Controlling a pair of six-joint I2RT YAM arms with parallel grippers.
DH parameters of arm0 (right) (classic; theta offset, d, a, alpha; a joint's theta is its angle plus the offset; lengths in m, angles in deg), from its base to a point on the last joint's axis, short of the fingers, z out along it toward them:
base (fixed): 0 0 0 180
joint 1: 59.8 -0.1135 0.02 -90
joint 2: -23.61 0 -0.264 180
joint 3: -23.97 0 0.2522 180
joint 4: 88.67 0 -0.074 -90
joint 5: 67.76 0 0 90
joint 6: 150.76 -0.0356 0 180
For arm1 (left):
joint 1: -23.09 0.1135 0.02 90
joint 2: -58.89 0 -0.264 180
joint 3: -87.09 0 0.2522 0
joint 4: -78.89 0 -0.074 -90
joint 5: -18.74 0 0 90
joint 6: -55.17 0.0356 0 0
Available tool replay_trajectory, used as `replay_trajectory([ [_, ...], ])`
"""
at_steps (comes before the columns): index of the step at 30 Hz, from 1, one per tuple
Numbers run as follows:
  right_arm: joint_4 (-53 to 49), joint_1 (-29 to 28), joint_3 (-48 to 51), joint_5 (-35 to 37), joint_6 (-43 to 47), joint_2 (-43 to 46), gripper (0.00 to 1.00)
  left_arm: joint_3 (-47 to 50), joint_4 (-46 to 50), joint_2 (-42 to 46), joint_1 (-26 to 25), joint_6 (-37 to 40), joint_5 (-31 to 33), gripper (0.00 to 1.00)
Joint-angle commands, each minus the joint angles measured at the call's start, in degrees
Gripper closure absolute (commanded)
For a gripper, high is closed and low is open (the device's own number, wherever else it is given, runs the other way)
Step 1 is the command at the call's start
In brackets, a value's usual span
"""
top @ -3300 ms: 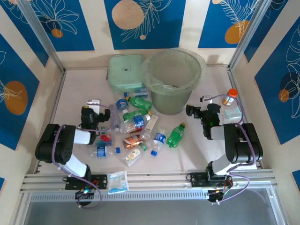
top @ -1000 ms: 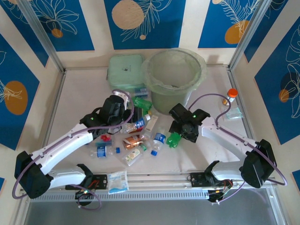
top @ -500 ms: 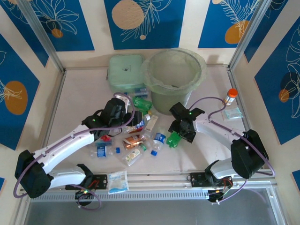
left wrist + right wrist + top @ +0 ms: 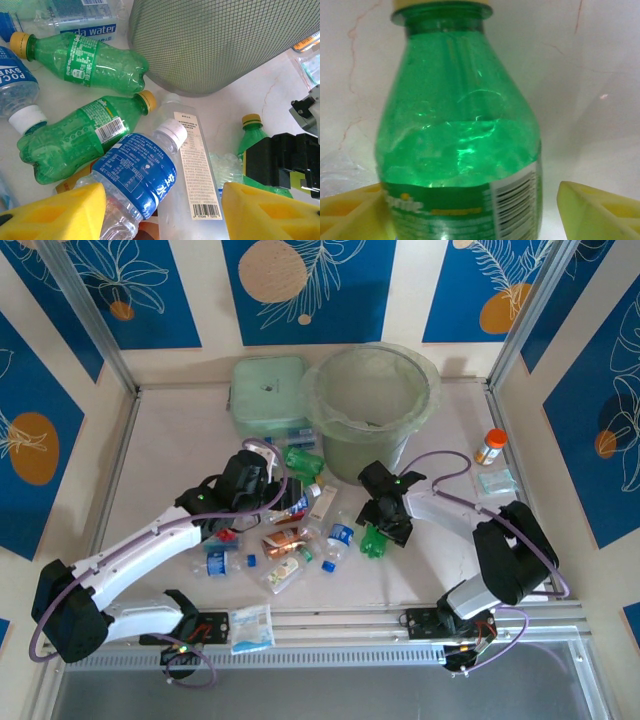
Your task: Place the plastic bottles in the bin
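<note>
Pale, marble-veined bench between blue-panelled walls carried the whole job. The plastic bottles lay in a loose heap just in front of the bin, none of them lifted, and the bin stood at the back beside a flat green box. A few seconds earlier both arms had been folded back near their bases; now each had reached out over the heap. The left end effector had narrowed during the last second and sat partly open, with a blue-labelled bottle and a clear white-labelled one between its yellow pads (no firm hold that I could make out). The right end effector had dropped low over a lone green bottle, its jaws wide on either side and gripping nothing yet. I judged the reaching finished and two pick-ups about to begin, with the heap yet to be cleared into the bin.
</note>
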Motion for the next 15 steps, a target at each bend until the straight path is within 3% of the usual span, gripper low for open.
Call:
replay_trajectory([
  [1, -0.14, 0.09, 0.52, 0.22, 0.51, -1.34, 0.2, 0.68, -0.42, -0.08, -0.45, 0.25, 0.34, 0.37],
  [15, -1.81, -1.7, -0.09, 2.57, 0.74, -0.78, 0.3, 0.64, 0.45, 0.13, -0.45, 0.82, 1.47, 0.37],
])
